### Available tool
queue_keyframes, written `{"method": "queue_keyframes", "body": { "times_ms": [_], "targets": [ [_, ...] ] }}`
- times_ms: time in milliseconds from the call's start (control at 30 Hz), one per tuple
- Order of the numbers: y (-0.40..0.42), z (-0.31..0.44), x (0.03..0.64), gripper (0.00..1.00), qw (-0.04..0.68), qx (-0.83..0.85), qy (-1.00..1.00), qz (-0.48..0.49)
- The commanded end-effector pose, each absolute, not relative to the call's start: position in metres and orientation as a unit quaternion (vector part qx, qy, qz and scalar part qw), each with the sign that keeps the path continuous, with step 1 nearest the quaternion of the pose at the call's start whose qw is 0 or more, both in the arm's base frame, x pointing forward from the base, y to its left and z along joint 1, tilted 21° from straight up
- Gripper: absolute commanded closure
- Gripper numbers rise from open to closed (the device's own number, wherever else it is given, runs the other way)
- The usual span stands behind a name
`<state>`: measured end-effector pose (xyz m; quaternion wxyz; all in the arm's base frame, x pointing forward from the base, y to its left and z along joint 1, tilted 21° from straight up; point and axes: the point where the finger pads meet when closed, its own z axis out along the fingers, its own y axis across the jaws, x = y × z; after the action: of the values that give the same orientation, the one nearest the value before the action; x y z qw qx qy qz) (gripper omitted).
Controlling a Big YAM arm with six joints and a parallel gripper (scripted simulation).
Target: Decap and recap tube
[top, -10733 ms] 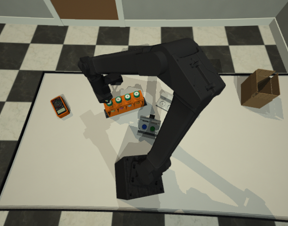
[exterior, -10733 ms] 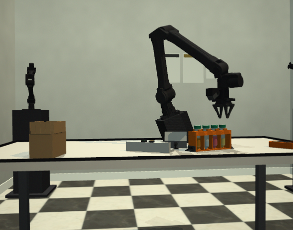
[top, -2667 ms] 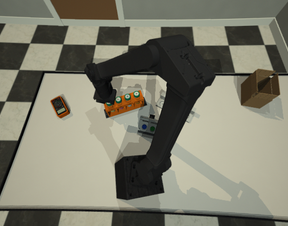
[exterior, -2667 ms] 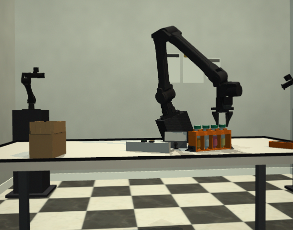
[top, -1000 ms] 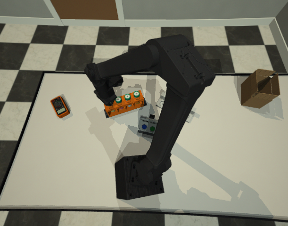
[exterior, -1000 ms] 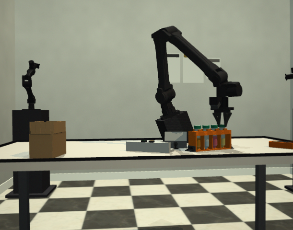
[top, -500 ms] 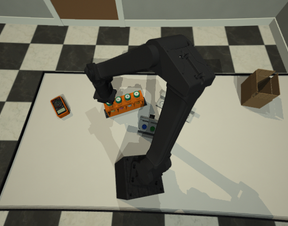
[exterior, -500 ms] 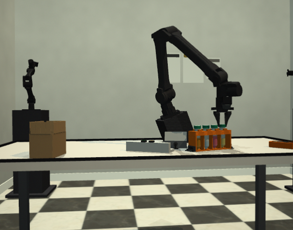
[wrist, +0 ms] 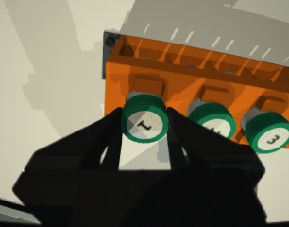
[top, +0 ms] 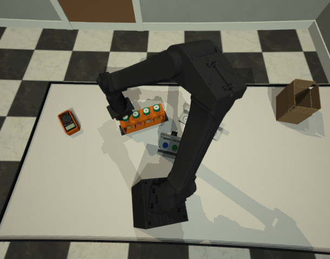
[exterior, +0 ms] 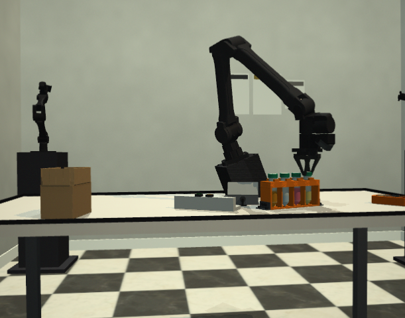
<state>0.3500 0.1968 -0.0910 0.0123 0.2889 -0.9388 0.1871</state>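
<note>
An orange rack (top: 142, 125) (exterior: 289, 202) (wrist: 182, 61) holds four tubes with green caps. My gripper (top: 125, 116) (exterior: 307, 171) (wrist: 144, 113) points straight down over the rack's left end and is shut on the cap of tube 1 (top: 126, 118) (exterior: 308, 174) (wrist: 144, 125), which sits on its tube. The caps of tube 2 (top: 135, 114) (wrist: 212, 120), tube 3 (top: 146, 110) (wrist: 269, 133) and tube 4 (top: 155, 107) sit on their tubes. The key housing (top: 167, 151) (exterior: 242, 191) carries the blue CYCLE key (top: 165, 145) and the green READY key (top: 174, 147). The grey cap tray (exterior: 204, 202) is mostly hidden behind my arm in the top view.
An orange multimeter (top: 68, 122) (exterior: 390, 199) lies left of the rack. A cardboard box (top: 297, 101) (exterior: 65, 191) stands at the table's far right. My arm's base (top: 157, 204) stands near the front edge.
</note>
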Motion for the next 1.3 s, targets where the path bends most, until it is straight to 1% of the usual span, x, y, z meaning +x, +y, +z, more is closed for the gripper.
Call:
{"method": "queue_keyframes", "body": {
  "times_ms": [0, 67, 567, 633, 1067, 1267],
  "targets": [
    [0.2102, -0.0744, 0.3687, 1.00, 0.014, 0.419, -0.891, 0.176],
    [0.2102, -0.0744, 0.3687, 1.00, 0.014, 0.419, -0.891, 0.176],
    [0.2090, -0.0743, 0.3686, 1.00, 0.078, 0.717, -0.675, 0.158],
    [0.2090, -0.0743, 0.3686, 1.00, 0.078, 0.717, -0.675, 0.158],
    [0.2088, -0.0741, 0.3692, 1.00, 0.124, 0.893, -0.414, 0.125],
    [0.2085, -0.0742, 0.3692, 1.00, 0.124, 0.893, -0.413, 0.126]
  ]
}}
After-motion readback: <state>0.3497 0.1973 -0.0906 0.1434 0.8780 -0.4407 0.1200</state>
